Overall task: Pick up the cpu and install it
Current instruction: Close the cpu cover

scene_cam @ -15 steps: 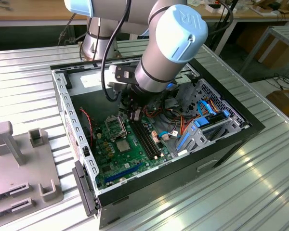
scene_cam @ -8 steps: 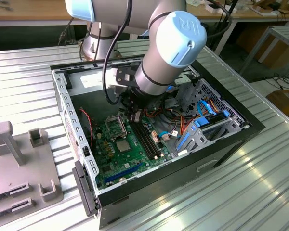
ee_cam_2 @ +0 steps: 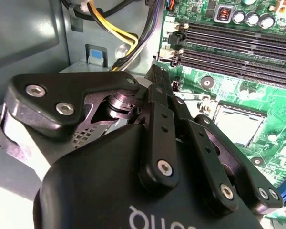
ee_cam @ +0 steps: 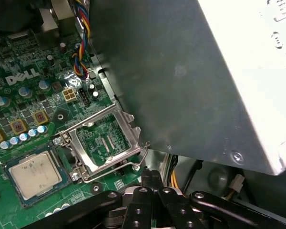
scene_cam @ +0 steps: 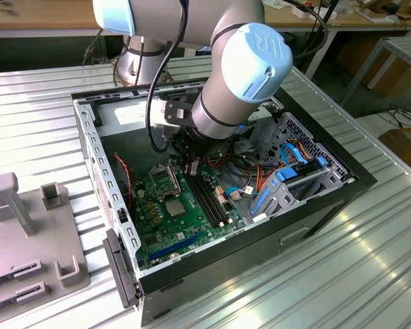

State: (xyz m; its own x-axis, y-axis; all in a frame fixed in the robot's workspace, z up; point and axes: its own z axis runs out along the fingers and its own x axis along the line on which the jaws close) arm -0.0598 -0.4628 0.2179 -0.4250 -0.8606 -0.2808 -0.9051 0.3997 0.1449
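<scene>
spotted the cpu [ee_cam: 35, 174] lying flat in its socket on the green motherboard [ee_cam: 24, 95], silver lid facing up. same chip in the exterior view [scene_cam: 176, 208], about mid-board. right beside it, found the metal load plate [ee_cam: 105, 143] flipped open and tilted up off the socket, with its thin wire lever along the edge. nothing clamping the chip down as far as can be seen.

next out, the gripper [ee_cam: 151, 177]: black fingers pinched fully together, not a thing between them. hovers over the board just off the corner of the open load plate; can't say whether touching the wire lever or not. same story in the second wrist view [ee_cam_2: 157, 78], tips closed up and pointing toward the board near the ram slots [ee_cam_2: 238, 43].

further out, got a big grey metal box [ee_cam: 181, 71] close beside the gripper, plus a coloured wire bundle [ee_cam: 81, 62] plugged in near it. all of it sitting inside an open pc case [scene_cam: 89, 157], with the arm [scene_cam: 246, 75] reaching down in from above. blue cables [scene_cam: 294, 161] toward the exterior view's right. case parked on a ribbed metal table [scene_cam: 329, 274], grey fixture [scene_cam: 27, 253] off at the exterior view's left.
</scene>
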